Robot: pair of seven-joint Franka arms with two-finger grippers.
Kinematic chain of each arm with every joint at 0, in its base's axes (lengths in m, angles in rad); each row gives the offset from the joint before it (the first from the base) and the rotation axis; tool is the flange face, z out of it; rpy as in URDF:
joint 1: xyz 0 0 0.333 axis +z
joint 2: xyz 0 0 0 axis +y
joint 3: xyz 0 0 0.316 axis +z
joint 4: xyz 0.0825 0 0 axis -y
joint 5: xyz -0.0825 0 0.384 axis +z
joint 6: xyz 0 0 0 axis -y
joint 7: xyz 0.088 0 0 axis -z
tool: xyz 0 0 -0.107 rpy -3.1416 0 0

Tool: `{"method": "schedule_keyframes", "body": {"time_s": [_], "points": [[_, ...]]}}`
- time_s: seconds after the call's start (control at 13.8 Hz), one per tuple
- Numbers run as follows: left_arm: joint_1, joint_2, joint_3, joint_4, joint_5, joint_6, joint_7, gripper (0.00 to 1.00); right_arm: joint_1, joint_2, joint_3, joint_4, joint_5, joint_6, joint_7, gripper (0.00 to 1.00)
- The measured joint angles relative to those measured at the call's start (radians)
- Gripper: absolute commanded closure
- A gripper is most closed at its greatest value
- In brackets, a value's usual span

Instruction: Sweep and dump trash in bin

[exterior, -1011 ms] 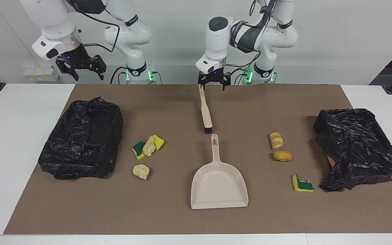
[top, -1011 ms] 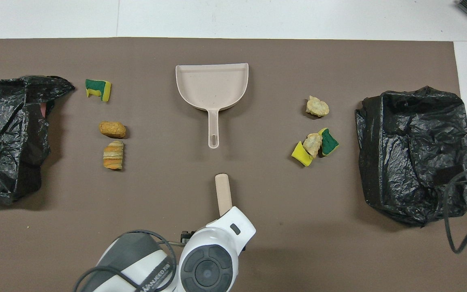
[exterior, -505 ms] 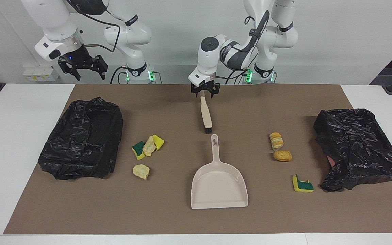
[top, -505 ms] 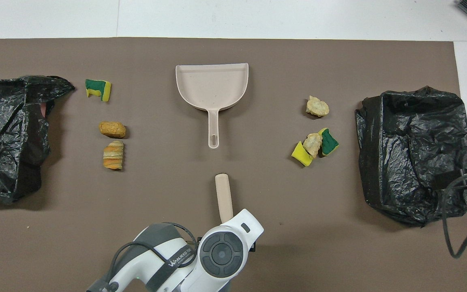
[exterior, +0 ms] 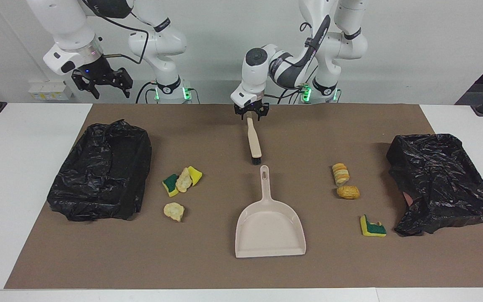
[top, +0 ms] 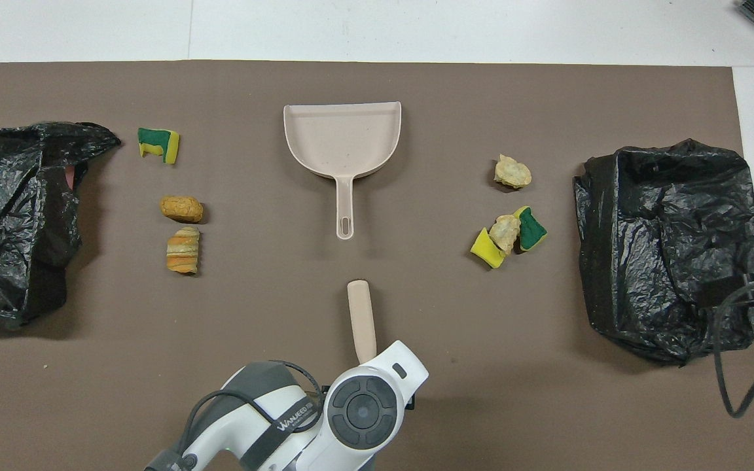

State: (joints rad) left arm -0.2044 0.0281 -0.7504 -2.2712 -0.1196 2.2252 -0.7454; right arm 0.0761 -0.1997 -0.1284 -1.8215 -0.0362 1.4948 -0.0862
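A beige brush [exterior: 253,140] lies on the brown mat, bristles toward the beige dustpan [exterior: 270,228], which lies with its handle pointing at the brush. My left gripper [exterior: 250,116] is down at the brush's handle end, fingers starting to close on it. From above, its wrist hides that end of the brush [top: 362,317]. Trash lies in two groups. Sponge pieces [exterior: 182,180] and two pale lumps [exterior: 173,211] lie toward the right arm's end. Two bread lumps [exterior: 341,173] and a sponge piece [exterior: 372,227] lie toward the left arm's end. My right gripper [exterior: 101,82] waits open, raised.
A bin lined with a black bag [exterior: 101,172] stands at the right arm's end of the mat. Another bin [exterior: 442,182] stands at the left arm's end. White table [exterior: 19,167] borders the mat. A cable [top: 743,366] hangs over the right-end bin's corner.
My left gripper dropped onto the brush handle's end and its fingers started to close in on it. The right arm shifted slightly. Brush, dustpan and trash have not moved.
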Motion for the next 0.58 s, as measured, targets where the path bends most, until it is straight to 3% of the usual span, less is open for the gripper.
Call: {"method": "schedule_keyframes", "body": {"time_s": [0.14, 0.43, 0.58], "points": [[0.000, 0.000, 0.000, 0.000, 0.000, -0.001, 0.000, 1.00, 0.000, 0.000, 0.000, 0.000, 0.000, 0.000, 0.000, 0.00], [-0.001, -0.002, 0.003, 0.004, 0.000, -0.010, 0.003, 1.00, 0.000, -0.001, 0.000, 0.000, 0.000, 0.000, 0.000, 0.00], [-0.001, -0.010, 0.028, 0.032, 0.002, -0.088, 0.045, 1.00, 0.000, -0.001, 0.002, 0.001, 0.000, 0.002, 0.000, 0.00]]}}
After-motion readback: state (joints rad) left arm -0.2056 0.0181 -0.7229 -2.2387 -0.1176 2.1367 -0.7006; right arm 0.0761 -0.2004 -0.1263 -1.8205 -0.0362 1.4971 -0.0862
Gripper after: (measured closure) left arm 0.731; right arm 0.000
